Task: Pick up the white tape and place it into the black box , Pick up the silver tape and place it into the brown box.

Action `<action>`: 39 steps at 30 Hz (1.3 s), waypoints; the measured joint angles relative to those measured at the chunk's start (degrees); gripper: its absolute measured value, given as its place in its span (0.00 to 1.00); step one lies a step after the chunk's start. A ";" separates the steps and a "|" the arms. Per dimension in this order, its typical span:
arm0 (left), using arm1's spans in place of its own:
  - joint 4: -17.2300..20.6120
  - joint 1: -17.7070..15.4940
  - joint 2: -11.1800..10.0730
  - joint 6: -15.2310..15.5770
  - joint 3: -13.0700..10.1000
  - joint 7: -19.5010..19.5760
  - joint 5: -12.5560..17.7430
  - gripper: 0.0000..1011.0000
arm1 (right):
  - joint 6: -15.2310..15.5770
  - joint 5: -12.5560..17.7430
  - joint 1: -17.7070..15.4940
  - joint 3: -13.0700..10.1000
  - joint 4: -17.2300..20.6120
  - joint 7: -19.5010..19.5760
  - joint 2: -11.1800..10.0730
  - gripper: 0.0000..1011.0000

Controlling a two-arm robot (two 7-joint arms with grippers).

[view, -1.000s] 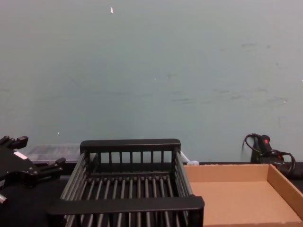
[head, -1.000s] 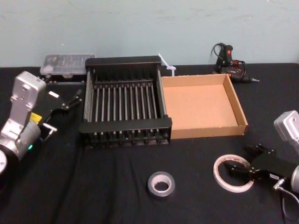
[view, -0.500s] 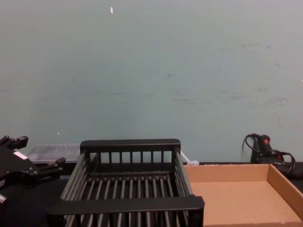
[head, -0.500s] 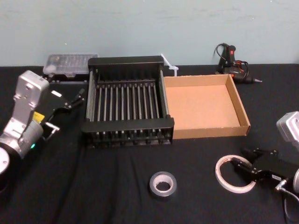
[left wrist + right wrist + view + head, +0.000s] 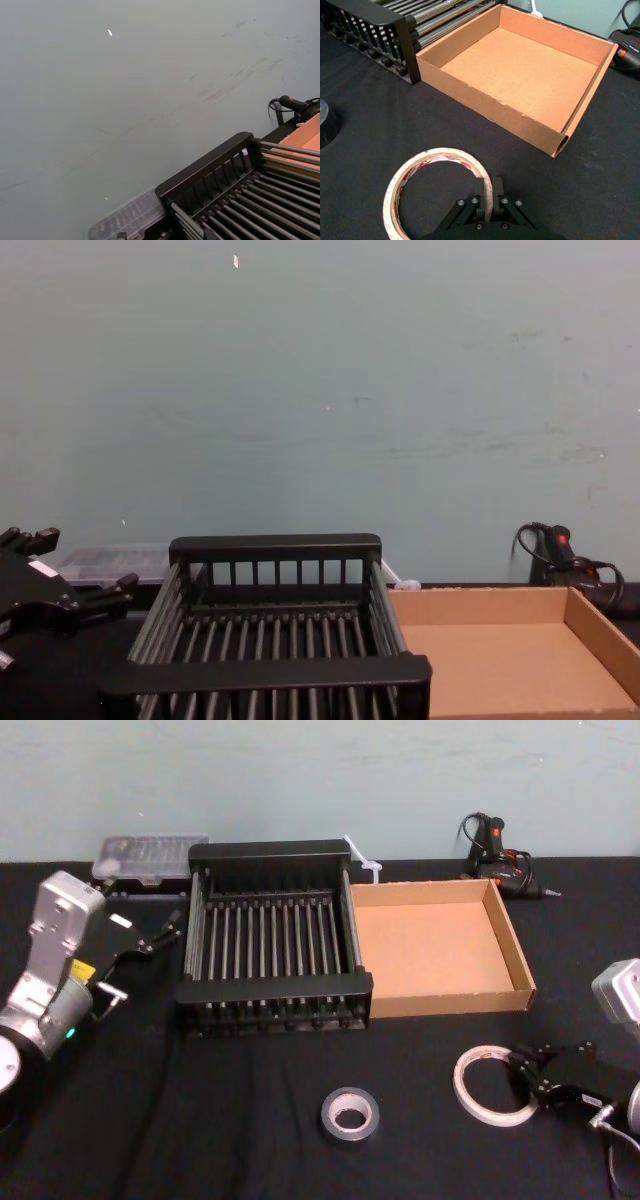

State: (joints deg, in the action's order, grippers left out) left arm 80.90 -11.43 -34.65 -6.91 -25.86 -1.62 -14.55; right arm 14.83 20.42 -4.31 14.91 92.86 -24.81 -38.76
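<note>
A whitish, translucent white tape [image 5: 438, 187] with a wide central hole lies flat on the black cloth in front of the brown box [image 5: 513, 942], its wall pinched between the right gripper [image 5: 488, 196] fingers. One silver tape [image 5: 349, 1116] sits well apart, in front of the black box [image 5: 273, 852], which stands touching the brown box. The left gripper [image 5: 155, 935] hovers beside the black box, fingers spread
</note>
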 joint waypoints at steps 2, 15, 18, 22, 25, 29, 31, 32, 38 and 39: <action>0.00 0.00 0.00 0.00 0.00 0.00 0.00 0.99 | 0.00 0.00 0.00 0.00 0.00 0.00 0.00 0.09; 0.00 0.00 0.00 0.00 0.00 0.00 0.00 0.99 | 0.00 0.00 0.00 0.00 0.00 0.00 0.00 0.09; 0.00 0.00 0.00 0.00 0.00 0.00 0.00 0.99 | -0.24 0.01 -0.11 -0.11 0.11 -0.01 -0.01 0.09; 0.00 0.00 0.00 0.00 0.00 0.00 0.00 0.99 | -0.41 0.39 -0.26 -0.73 0.61 0.03 0.01 0.09; 0.00 0.00 0.00 0.00 0.00 0.00 0.00 0.99 | -0.26 1.00 -0.32 -1.43 1.23 0.33 0.07 0.09; 0.00 0.00 0.00 0.00 0.00 0.00 0.00 0.99 | 0.10 1.66 0.01 -2.20 1.85 0.86 0.34 0.09; 0.00 0.00 0.00 0.00 0.00 0.00 0.00 0.99 | 0.30 1.92 0.40 -2.54 2.06 1.25 0.54 0.09; 0.00 0.00 0.00 0.00 0.00 0.00 0.00 0.99 | 0.40 1.97 0.61 -2.61 2.10 1.39 0.64 0.09; 0.00 0.00 0.00 0.00 0.00 0.00 0.00 0.99 | 1.33 1.75 3.28 -2.71 1.95 2.94 1.88 0.09; 0.00 0.00 0.00 0.00 0.00 0.00 0.00 0.99 | 1.44 1.59 3.65 -2.66 1.84 3.14 2.05 0.09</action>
State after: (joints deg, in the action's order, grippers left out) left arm 80.90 -11.43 -34.65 -6.91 -25.86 -1.62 -14.55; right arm 16.27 22.01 -0.66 12.25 94.70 -21.67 -36.71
